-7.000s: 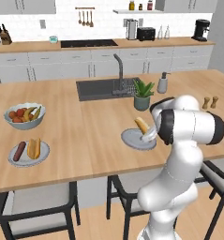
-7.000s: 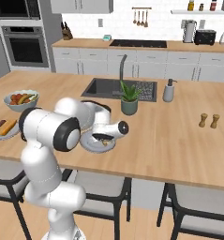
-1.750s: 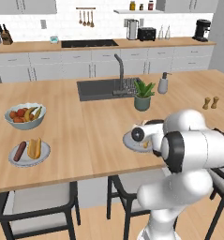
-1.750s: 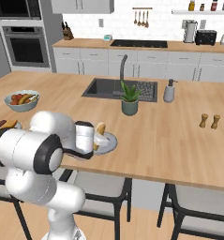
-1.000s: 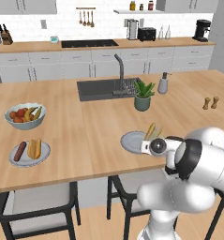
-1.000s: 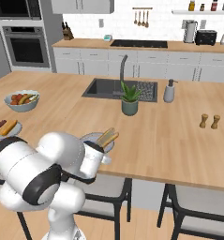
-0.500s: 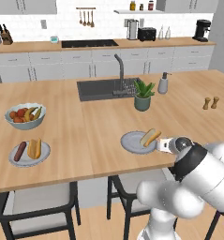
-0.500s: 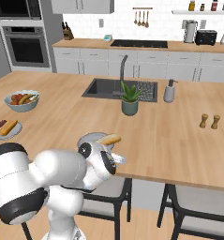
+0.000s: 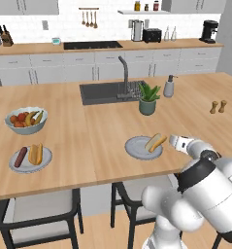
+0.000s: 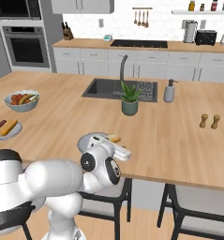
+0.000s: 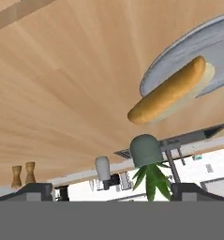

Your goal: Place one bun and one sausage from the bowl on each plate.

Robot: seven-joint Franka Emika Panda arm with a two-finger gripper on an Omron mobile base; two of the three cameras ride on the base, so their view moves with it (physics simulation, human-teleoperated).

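Pulling back from the flat pale grey-blue plate, the white arm's gripper sits released and empty just beside its rim; the golden-orange elongated bun lies overhanging that rim, needing a sausage.

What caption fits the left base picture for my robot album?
Open gripper beside a plate with one bun hanging over its rim.

The arm is glossy white, built of fat rounded segments with dark charcoal bands and round caps at the joints. Its bulbous links look smooth. The gripper is a pale blocky hand with small dark finger tips.
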